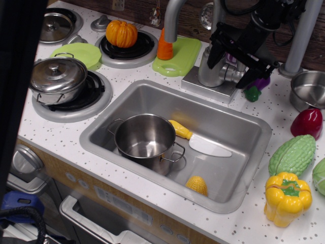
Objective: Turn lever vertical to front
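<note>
- The robot arm [267, 18] is matte black throughout, built from blocky, angular housings.
- Its gripper [232, 57] is black too, ending in two flat, tapering fingers [214, 51] joined by a straight crossbar.
- Black cables [238, 9] loop from the upper housing at the far right of the scene.
- Any screws or markings are too small to make out.

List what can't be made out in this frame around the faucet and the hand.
- Lever: hidden behind the hand in the single camera view, so its angle is unreadable.
- Hand: a dark mass against the faucet body; it can still be seen to be open.
- Purple vegetable: partly covered by the hand.
- Faucet spout: top cut off by the upper edge.
- Left strip: blocked by a dark foreground shape.
</note>
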Controlling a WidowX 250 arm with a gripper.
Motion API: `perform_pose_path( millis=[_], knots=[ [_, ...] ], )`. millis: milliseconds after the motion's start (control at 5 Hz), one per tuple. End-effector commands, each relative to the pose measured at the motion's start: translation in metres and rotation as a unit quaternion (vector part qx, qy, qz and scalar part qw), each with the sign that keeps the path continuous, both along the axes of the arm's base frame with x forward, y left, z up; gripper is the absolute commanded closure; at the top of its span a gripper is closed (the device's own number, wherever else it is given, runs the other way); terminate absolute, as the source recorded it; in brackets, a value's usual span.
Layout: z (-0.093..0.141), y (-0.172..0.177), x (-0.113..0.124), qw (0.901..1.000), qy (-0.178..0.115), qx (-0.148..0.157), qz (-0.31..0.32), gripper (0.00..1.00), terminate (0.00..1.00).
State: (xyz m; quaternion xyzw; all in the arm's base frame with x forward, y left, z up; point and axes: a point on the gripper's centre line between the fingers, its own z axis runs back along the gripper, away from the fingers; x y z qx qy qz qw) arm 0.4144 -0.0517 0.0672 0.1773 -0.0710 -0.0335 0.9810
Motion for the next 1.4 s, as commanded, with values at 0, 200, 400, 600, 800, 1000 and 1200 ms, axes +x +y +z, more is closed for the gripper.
perform_pose_path(
  millis=[0,200,400,600,800,1000,1200],
  knots=[
    [0.049,-0.016,0.017,0.9964,-0.082,-0.013,-0.017,0.00,0.00],
    [0.054,-0.023,0.032,0.9952,-0.094,-0.023,-0.014,0.00,0.00],
    [0.055,-0.023,0.041,0.9950,-0.094,-0.029,-0.018,0.00,0.00],
    [0.053,-0.021,0.045,0.9948,-0.095,-0.035,-0.010,1.00,0.00],
    [0.047,-0.019,0.040,0.9947,-0.094,-0.044,-0.001,1.00,0.00],
    [0.042,-0.018,0.033,0.9942,-0.097,-0.046,0.009,1.00,0.00],
    [0.035,-0.015,0.026,0.9945,-0.086,-0.053,0.028,1.00,0.00]
  ],
)
